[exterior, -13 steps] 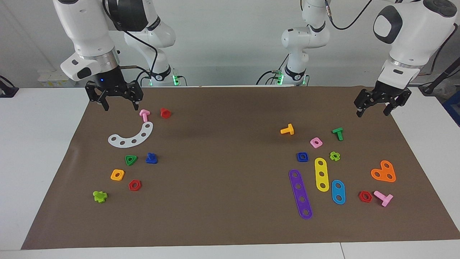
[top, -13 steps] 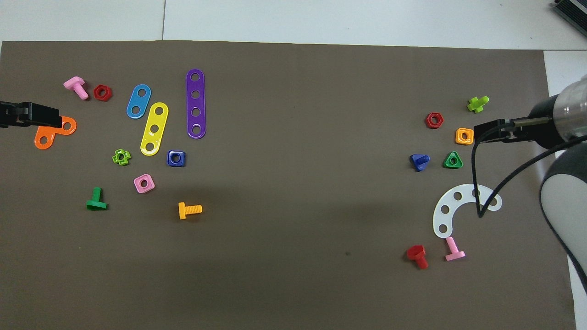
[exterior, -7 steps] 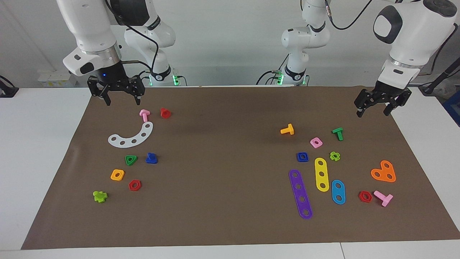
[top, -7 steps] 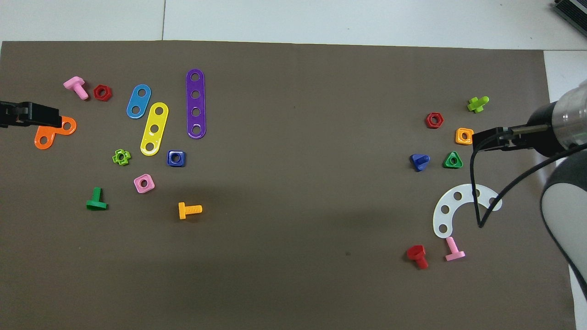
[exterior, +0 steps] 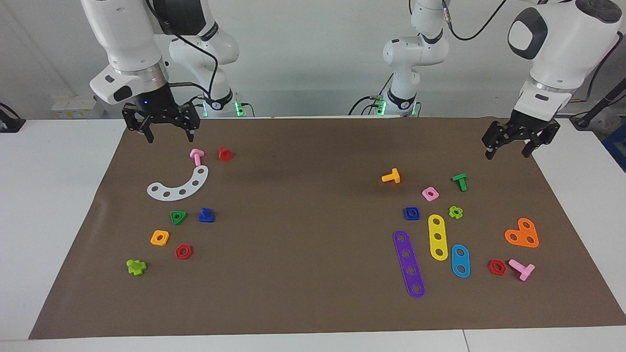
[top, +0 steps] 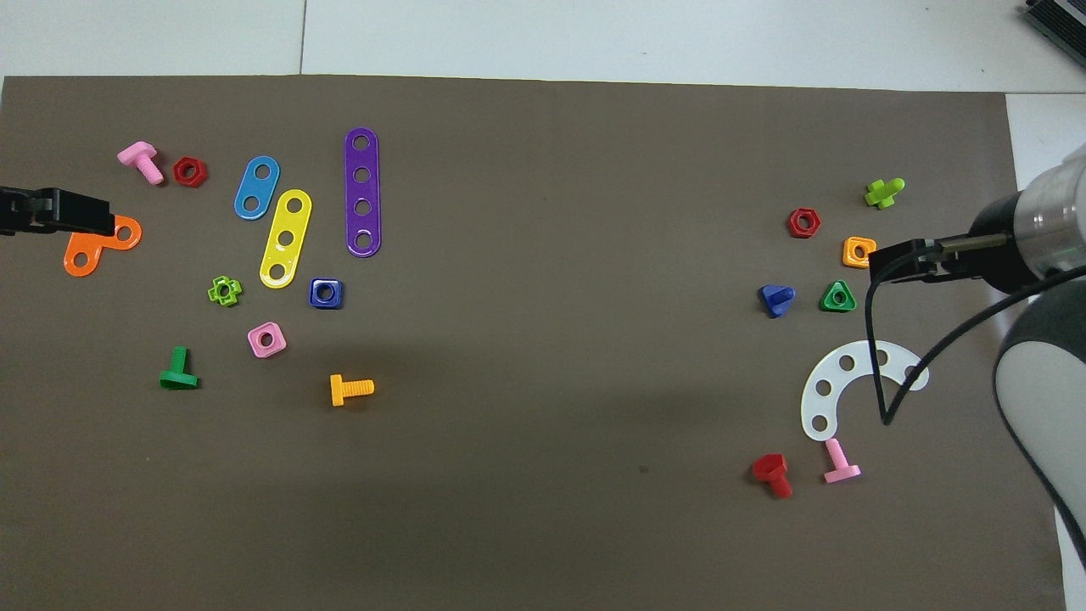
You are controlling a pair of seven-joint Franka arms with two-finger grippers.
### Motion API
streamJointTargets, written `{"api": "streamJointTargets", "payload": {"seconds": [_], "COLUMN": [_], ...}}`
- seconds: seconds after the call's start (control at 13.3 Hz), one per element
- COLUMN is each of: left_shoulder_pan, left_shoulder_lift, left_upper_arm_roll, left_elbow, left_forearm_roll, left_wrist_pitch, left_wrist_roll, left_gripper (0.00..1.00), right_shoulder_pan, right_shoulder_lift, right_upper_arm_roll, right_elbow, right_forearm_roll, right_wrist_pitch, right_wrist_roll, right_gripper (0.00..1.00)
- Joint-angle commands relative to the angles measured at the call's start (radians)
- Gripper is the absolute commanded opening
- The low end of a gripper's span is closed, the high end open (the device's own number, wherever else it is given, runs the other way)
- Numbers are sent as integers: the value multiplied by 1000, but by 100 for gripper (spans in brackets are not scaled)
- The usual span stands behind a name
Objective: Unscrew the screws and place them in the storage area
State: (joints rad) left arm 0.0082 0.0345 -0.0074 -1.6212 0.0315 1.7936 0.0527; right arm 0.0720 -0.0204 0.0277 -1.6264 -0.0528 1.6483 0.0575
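Observation:
The blue screw (exterior: 206, 215) (top: 776, 299) lies on the brown mat at the right arm's end, beside the green triangular nut (exterior: 178, 217). The storage area (exterior: 174, 235) (top: 833, 257) is the bare mat among that nut, the orange square nut (exterior: 160, 237) and the red hexagonal nut (exterior: 184, 252). My right gripper (exterior: 168, 138) (top: 899, 261) hangs open and empty in the air over this end of the mat, roughly above the white curved strip (exterior: 178, 186), well apart from the screw. The left gripper (exterior: 507, 153) (top: 68, 212) waits open and empty above the mat's other end.
A pink screw (exterior: 196, 156) and a red screw (exterior: 225, 153) lie near the white strip, and a lime cross piece (exterior: 136, 267) lies past the nuts. At the left arm's end are purple (exterior: 409, 264), yellow and blue strips, an orange plate (exterior: 522, 233), and several nuts and screws.
My right gripper has drawn back a little toward the robots, still open. The left arm and all the pieces have stayed put.

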Motion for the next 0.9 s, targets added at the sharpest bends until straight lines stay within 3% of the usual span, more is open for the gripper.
{"api": "streamJointTargets", "payload": {"seconds": [0.0,0.23,0.83], "left_shoulder_pan": [1,0,-14], "left_shoulder_lift": [-21,-21,-21], "left_upper_arm_roll": [1,1,-3], "left_elbow": [-23,-22,-22], "left_forearm_roll": [24,24,24], "left_wrist_pitch": [15,15,12], "left_wrist_roll": [-5,-5,-13], "left_gripper": [100,100,100], "right_shoulder_pan": [-6,-8,-15], "right_shoulder_lift": [-32,-39,-35], "right_upper_arm_roll": [3,1,0], "right_elbow": [-36,-50,-44], "right_forearm_roll": [11,66,53], "right_wrist_pitch": [-5,-5,7], "right_wrist_roll": [-1,7,-36], "right_gripper": [100,100,100]}}
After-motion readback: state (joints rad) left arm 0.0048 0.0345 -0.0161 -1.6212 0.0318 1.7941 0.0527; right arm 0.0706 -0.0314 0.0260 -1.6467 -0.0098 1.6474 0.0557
